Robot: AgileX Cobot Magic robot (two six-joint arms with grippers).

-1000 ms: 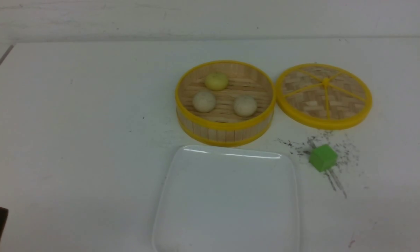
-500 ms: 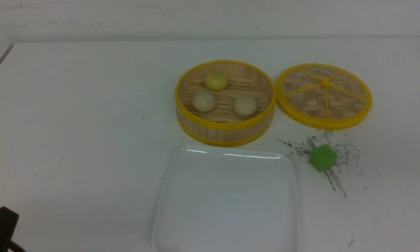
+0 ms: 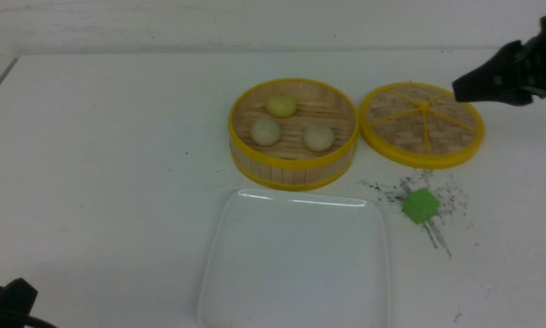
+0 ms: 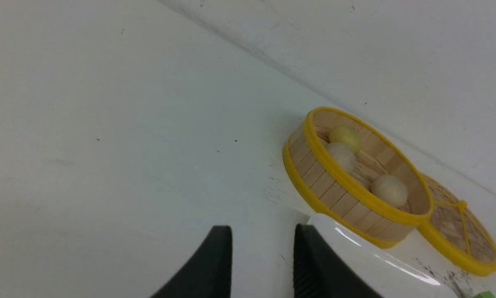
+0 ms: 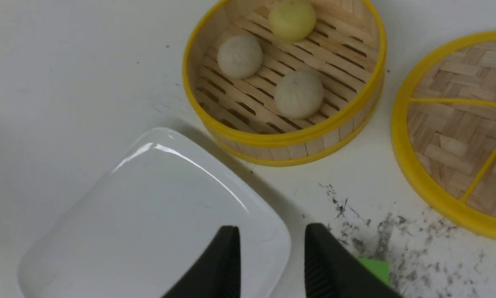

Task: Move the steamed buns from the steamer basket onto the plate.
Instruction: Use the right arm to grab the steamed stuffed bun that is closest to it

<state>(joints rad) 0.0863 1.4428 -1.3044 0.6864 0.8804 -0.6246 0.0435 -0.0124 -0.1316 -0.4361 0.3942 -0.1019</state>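
Three steamed buns lie in the steamer basket (image 3: 293, 175): a yellow one (image 3: 281, 105) at the back, two beige ones (image 3: 265, 132) (image 3: 318, 137) in front. The white plate (image 3: 295, 259) sits bare just in front of the basket. My right gripper (image 3: 458, 90) hovers high over the far right of the table, above the lid, and it is open and holds nothing (image 5: 272, 231). Low in the near left corner, far from the basket, my left gripper (image 3: 13, 291) is open with nothing between its fingers (image 4: 262, 231).
The woven yellow-rimmed lid (image 3: 422, 123) lies flat right of the basket. A green cube (image 3: 420, 206) sits on dark scuff marks right of the plate. The table's back edge meets the wall behind the basket.
My right gripper has come into the front view at the upper right, above the lid. The left gripper has crept a little further into view at the bottom left corner. The buns have not moved.
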